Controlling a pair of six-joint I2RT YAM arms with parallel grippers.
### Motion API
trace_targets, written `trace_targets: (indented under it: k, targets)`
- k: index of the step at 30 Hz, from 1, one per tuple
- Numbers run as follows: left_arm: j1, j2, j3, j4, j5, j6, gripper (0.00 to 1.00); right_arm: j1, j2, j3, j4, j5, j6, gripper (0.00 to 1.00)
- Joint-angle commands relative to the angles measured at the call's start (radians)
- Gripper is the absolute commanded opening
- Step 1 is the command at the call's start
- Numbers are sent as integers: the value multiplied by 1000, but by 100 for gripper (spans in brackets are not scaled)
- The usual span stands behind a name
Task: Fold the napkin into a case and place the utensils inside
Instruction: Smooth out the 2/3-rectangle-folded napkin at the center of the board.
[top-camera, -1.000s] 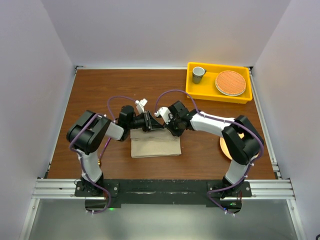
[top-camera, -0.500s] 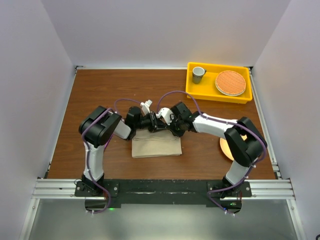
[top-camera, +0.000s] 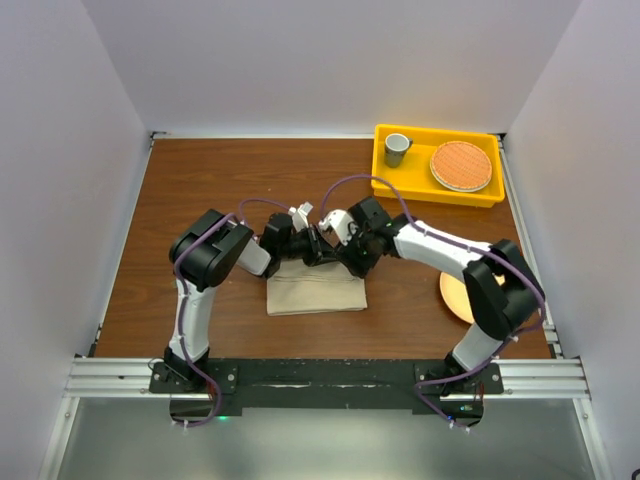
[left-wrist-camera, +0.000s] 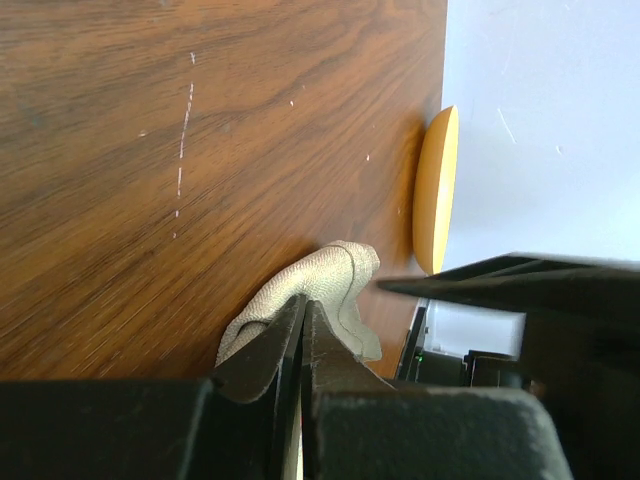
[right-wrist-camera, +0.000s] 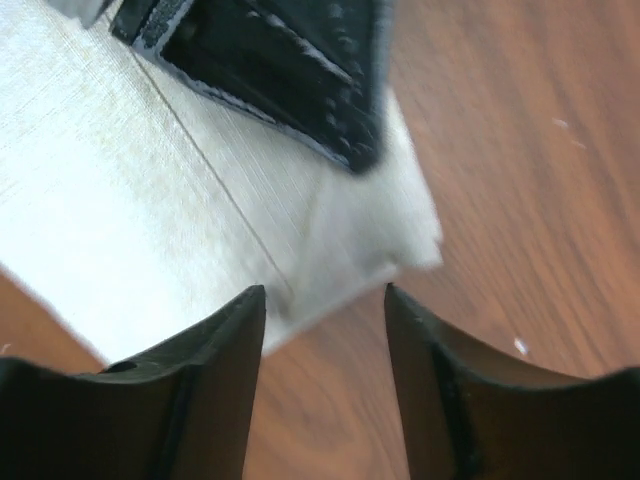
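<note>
One yellow bin (top-camera: 436, 194) sits at the far right corner of the desk (top-camera: 200, 190). It holds one grey cup (top-camera: 397, 149) and one round woven orange mat (top-camera: 461, 165) (side by side, not touching). One napkin (top-camera: 315, 292), folded to a rectangle, lies near mid-desk, its far edge under both wrists. The left fingers (left-wrist-camera: 302, 325) are closed, pinching a bunched fold of the cloth. The right fingers (top-camera: 348, 264) stand parted over the napkin's far right corner, gripping nothing. One peach plate (top-camera: 455, 297) lies near the desk's right edge, partly behind the right arm. Bare wood shows left of the napkin and beyond it to the back wall.
</note>
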Motion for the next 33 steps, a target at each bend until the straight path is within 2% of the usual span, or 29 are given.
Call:
trace_targets:
  k: [1,3,5,10,13,25,28,29,33]
  targets:
    - [-2,25,-42,-97,-62,84,4,-47,-106,169,-196,-79,89,66]
    - [-4,22,-39,-104,-65,101,4,-66,-105,212,-227,-157,135,70]
    - [-4,20,-31,-116,-65,112,5,-73,-87,221,-237,-221,169,70]
    - [-4,19,-19,-137,-69,127,6,-78,-18,198,-175,-298,284,43]
    - [-4,16,-16,-140,-71,133,7,-86,18,154,-129,-320,327,36]
    - [-4,34,-5,-116,-45,138,17,-230,131,42,0,-318,379,33]
    - [-2,34,-5,-82,-16,125,25,-233,156,28,-2,-338,393,30]
    - [-2,28,-3,-38,-6,121,31,-233,159,23,-2,-340,396,29]
    - [1,-56,-8,47,47,119,34,-233,174,8,0,-340,385,26]
